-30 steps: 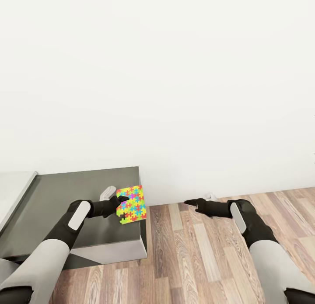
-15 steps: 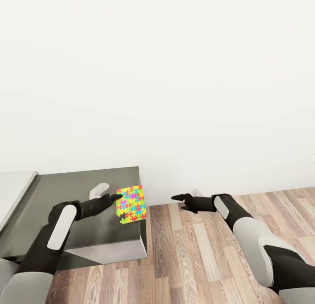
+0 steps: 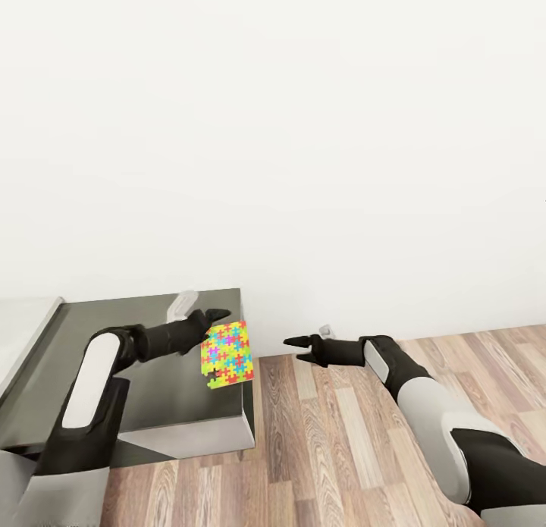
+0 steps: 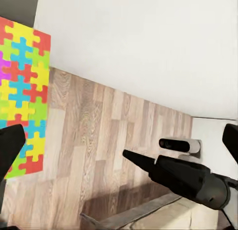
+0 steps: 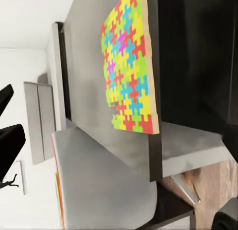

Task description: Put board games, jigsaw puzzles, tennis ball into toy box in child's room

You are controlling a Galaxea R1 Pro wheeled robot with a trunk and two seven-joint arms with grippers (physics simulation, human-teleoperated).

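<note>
Jigsaw puzzle (image 3: 228,354) lies flat on the dark grey table (image 3: 114,375), lower left of the head view, right at the middle of the table's right edge. One edge sits flush with or slightly past the table edge; right wrist view shows the puzzle (image 5: 130,66) as a thin board running right up to that edge, maybe just past it. An edge-side pinch looks possible, which would explain both arms converging here.

Left gripper (image 3: 214,315) hovers above the table just past the puzzle's upper-left corner, not touching it. In the left wrist view one dark finger (image 4: 11,143) shows at the left edge, overlapping the puzzle (image 4: 22,91) in the picture, the other finger at the far right edge, so the jaws stand wide apart, nothing held.

Right gripper (image 3: 297,343) is out over the wood floor (image 3: 341,436), centre of the head view, tips pointing left toward the puzzle's overhanging side, with a clear gap to the table. Tips look spread apart in the head view, but I can't tell its aperture for sure. It holds nothing. Left wrist view shows the same arm (image 4: 183,178) reaching in low over the floor.

Toy box, board games and tennis ball: can't place them from here. A light grey surface (image 3: 23,322) sits at the far left beyond the table.

Judgement: pre-grasp stage for this puzzle. Risk: the thin flat board slides on the tabletop or tips off the edge if nudged sideways.
</note>
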